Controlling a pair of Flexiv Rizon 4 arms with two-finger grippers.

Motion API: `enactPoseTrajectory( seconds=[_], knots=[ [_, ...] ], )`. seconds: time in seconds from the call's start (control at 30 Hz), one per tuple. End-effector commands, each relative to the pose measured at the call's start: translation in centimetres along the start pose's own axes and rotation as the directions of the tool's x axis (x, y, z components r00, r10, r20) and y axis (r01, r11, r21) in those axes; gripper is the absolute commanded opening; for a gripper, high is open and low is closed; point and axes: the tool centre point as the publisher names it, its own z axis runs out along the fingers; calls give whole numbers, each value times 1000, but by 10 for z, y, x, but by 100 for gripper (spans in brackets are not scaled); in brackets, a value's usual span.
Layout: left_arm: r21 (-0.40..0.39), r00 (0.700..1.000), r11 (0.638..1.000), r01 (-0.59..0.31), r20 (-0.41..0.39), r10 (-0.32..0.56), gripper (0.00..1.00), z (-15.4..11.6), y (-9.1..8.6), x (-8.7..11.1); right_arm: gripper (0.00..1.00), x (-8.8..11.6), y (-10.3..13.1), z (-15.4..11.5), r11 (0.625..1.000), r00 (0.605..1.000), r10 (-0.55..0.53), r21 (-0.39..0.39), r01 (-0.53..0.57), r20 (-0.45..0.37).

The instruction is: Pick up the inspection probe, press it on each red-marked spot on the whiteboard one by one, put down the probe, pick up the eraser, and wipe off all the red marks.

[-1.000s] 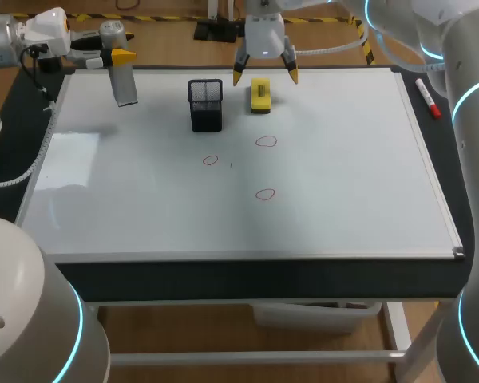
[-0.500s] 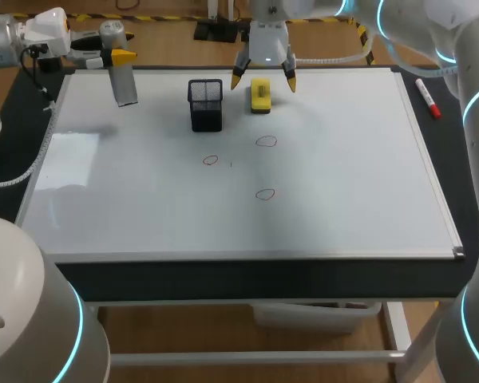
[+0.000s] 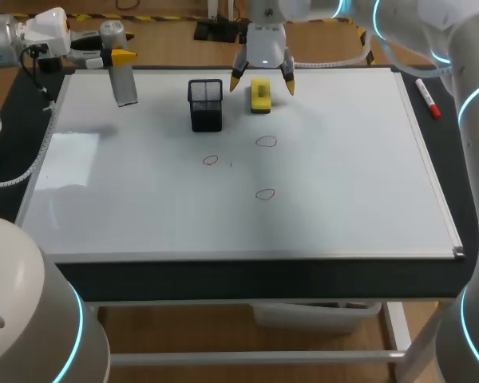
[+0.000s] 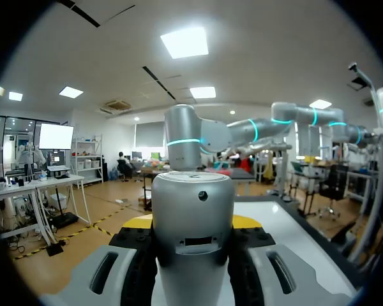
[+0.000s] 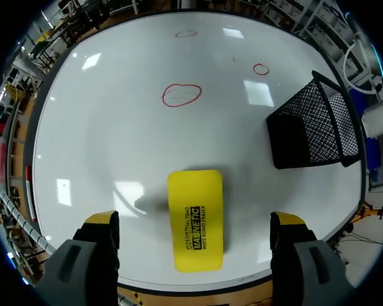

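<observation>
- Whiteboard [image 3: 343, 199]: wide bare surface ahead of right gripper [image 5: 195, 220], edge close behind.
- Mesh cup [image 5: 313, 127] ahead, to one side.
- Eraser [image 5: 195, 217] flat between fingers spread wide, touching neither.
- Inspection probe [image 4: 191, 217] clamped in left gripper [image 4: 193, 221].
- Red marks [image 5: 182, 94] ahead of right gripper.

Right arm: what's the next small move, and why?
Probably lower the right gripper straight down and shut its fingers on the eraser. It hovers open above it, one finger on each side, neither touching. Three red marks are unwiped, and the left gripper holds the probe.
</observation>
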Motion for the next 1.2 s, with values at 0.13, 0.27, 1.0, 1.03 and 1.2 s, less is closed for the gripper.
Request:
enactPoseTrajectory(
  seconds=[0.13,0.27,1.0,1.03,1.2],
  knots=[
    [1,1000,1000,0,-4,0,0,0,-1,-1,100,-1,-7,3,1000,1000,2,-14,-2,-2],
    [1,1000,1000,0,-4,0,0,0,-1,-1,100,-3,-6,5,1000,1000,2,-16,-2,-1],
    [1,1000,1000,0,-4,0,0,0,-1,-1,0,4,10,-9,999,999,35,22,-34,-24],
    [1,1000,1000,0,-4,0,0,0,-1,-1,0,6,12,-11,999,999,39,29,-38,-27],
    [1,1000,1000,0,-4,0,0,0,-1,-1,0,19,20,-18,995,997,74,62,-73,-28]
  ],
)
